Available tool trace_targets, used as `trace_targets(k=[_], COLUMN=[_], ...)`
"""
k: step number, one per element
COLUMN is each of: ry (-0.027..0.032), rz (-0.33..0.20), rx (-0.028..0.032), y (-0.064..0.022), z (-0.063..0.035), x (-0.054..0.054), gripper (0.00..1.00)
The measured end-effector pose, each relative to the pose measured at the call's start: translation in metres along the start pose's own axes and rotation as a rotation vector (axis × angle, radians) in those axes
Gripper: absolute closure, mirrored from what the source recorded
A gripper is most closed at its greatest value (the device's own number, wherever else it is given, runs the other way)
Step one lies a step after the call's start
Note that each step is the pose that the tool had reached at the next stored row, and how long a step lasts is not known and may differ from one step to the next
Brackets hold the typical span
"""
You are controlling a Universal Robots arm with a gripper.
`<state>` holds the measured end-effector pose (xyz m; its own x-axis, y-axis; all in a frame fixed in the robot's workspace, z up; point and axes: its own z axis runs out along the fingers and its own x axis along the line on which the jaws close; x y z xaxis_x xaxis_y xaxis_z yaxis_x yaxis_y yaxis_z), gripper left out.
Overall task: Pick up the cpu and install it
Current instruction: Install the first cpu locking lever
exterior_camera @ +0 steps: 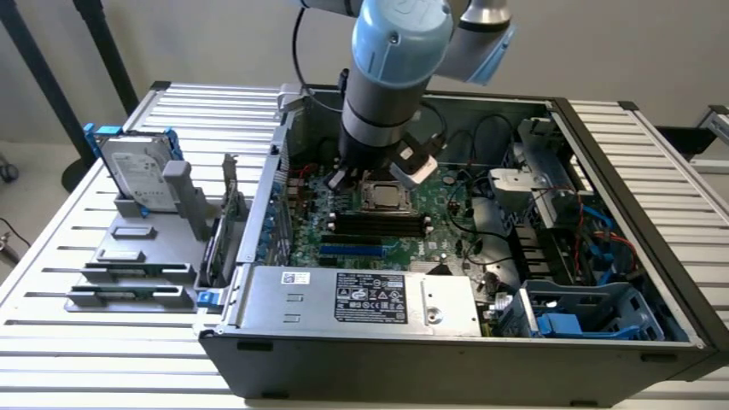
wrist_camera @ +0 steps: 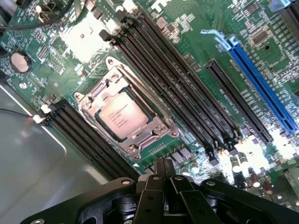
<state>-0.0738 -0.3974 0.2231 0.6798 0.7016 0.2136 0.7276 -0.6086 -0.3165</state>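
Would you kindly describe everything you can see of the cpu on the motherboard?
The cpu is a small flat square chip with a dull silver metal top bearing faint printed text. It lies flat in the socket on the green motherboard, framed by a silver metal bracket around its edges, between two banks of black memory slots. The end effector is shut, set apart from it and holding nothing.

From the exterior view my arm [exterior_camera: 381,94] covers part of the motherboard [exterior_camera: 433,213] behind the cpu [exterior_camera: 384,196], and its upper joints run off the frame's edge. Wrist cam cuts the end effector [wrist_camera: 164,175] body off at the edge, and the blue slot [wrist_camera: 261,81] too. Print on the cpu [wrist_camera: 120,116] is too small for me to read, same with the power supply label [exterior_camera: 370,297].
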Motion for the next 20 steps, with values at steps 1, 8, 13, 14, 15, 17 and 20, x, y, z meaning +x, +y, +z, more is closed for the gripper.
trace_targets(k=[1, 8, 13, 14, 15, 17, 20], ry=[-0.0007, -0.0161, -0.0398, -0.0449, -0.0512, -0.0638, -0.0816], rz=[-0.001, -0.009, -0.020, -0.024, -0.030, -0.042, -0.071], rx=[0.0000, -0.0094, -0.0241, -0.0264, -0.0289, -0.0332, -0.0348], y=[-0.0013, -0.0117, -0.0177, -0.0187, -0.0198, -0.0215, -0.0229], z=[0.0008, 0.0072, 0.0108, 0.0112, 0.0116, 0.0116, 0.0109], x=[0.002, 0.014, 0.020, 0.021, 0.022, 0.023, 0.024], gripper=[0.89, 0.89, 0.89, 0.89, 0.89, 0.89, 0.89])
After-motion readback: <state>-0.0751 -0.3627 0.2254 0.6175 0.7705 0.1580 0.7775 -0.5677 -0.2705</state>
